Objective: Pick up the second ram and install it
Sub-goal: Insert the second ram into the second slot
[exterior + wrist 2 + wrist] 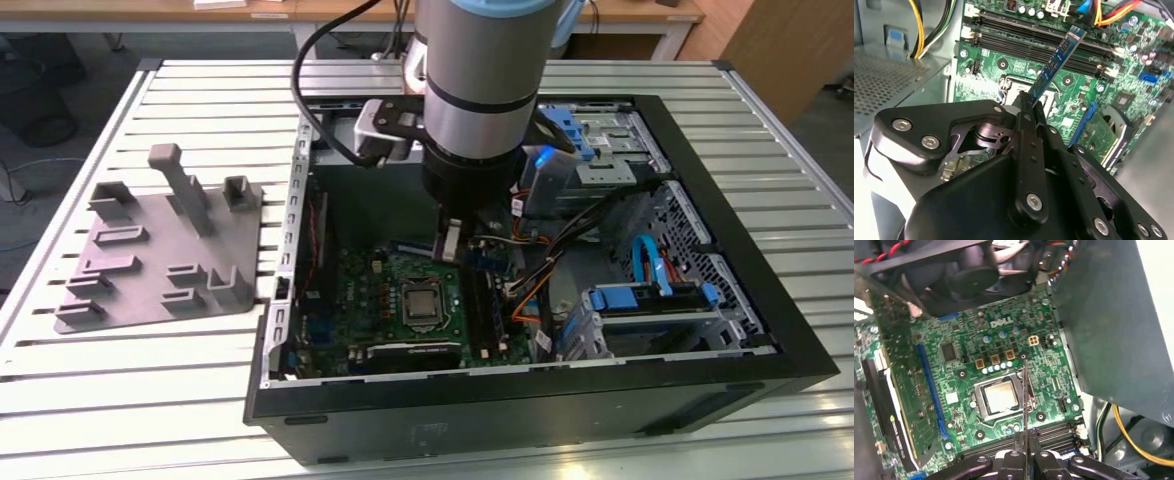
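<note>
Jaws are pressed together on the second ram, pinching its flat faces near the middle, so that the stick reaches out on both sides of them. It hangs inside the open computer case, above the motherboard and close to the processor socket. I judge it is not yet seated in any slot.

Such a stick should be very light and stiff, but also thin and brittle. Its chips and its contact edge are the delicate parts. The right place to hold is on the two flat faces, away from the contact edge. Though the grip sits near the middle, the free part on each side could swing or slip between the smooth faces if it meets the board at an angle.

In the second wrist view the board's bluish face with dark chips is seen. Its far end points toward the long black memory slots. The first wrist view gives the stick edge-on, as a thin line running across the socket, which tells how straight it is held. From the exterior view comes the wider scene: the stick under the arm's wrist, the slatted desk, and a grey holder beside the case.
</note>
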Available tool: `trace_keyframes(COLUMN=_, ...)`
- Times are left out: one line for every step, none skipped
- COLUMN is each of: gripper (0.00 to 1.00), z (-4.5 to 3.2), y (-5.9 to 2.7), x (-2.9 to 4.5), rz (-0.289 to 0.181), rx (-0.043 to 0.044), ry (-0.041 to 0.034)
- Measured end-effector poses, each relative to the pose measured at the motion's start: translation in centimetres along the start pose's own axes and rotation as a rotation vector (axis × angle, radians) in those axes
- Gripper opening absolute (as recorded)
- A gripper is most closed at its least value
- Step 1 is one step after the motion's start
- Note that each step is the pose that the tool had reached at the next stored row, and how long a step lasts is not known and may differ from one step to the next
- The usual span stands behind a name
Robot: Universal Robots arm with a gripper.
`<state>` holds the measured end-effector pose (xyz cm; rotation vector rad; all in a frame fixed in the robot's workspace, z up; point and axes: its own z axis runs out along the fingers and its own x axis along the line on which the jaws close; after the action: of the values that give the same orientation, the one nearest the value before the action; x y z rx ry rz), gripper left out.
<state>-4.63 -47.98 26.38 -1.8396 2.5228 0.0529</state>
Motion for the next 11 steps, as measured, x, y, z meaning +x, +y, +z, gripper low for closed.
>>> trace_keyframes(gripper=0.14, z=0.01, y=0.0, x=0.0, rz=0.014, rx=0.0005, ry=-0.0003)
trace_keyframes(gripper=0.14, z=0.02, y=0.0, x=0.0, rz=0.027, rx=0.0009, ry=-0.0004)
trace_keyframes(gripper=0.14, z=0.03, y=0.0, x=0.0, rz=0.041, rx=0.0015, ry=-0.0006)
trace_keyframes(gripper=0.14, z=0.03, y=0.0, x=0.0, rz=0.055, rx=0.002, ry=-0.0008)
trace_keyframes(gripper=0.14, z=0.04, y=0.0, x=0.0, rz=0.07, rx=0.0025, ry=-0.001)
trace_keyframes(gripper=0.14, z=0.05, y=0.0, x=0.0, rz=0.084, rx=0.0031, ry=-0.0011)
trace_keyframes(gripper=0.14, z=0.06, y=0.0, x=0.0, rz=0.099, rx=0.0036, ry=-0.0014)
trace_keyframes(gripper=0.14, z=0.06, y=0.0, x=0.0, rz=0.115, rx=0.0042, ry=-0.0016)
trace_keyframes(gripper=0.14, z=0.08, y=0.0, x=0.0, rz=0.129, rx=0.0047, ry=-0.0019)
trace_keyframes(gripper=0.14, z=0.08, y=0.0, x=0.0, rz=0.144, rx=0.0052, ry=-0.0021)
trace_keyframes(gripper=0.14, z=0.09, y=0.0, x=0.0, rz=0.158, rx=0.0057, ry=-0.0023)
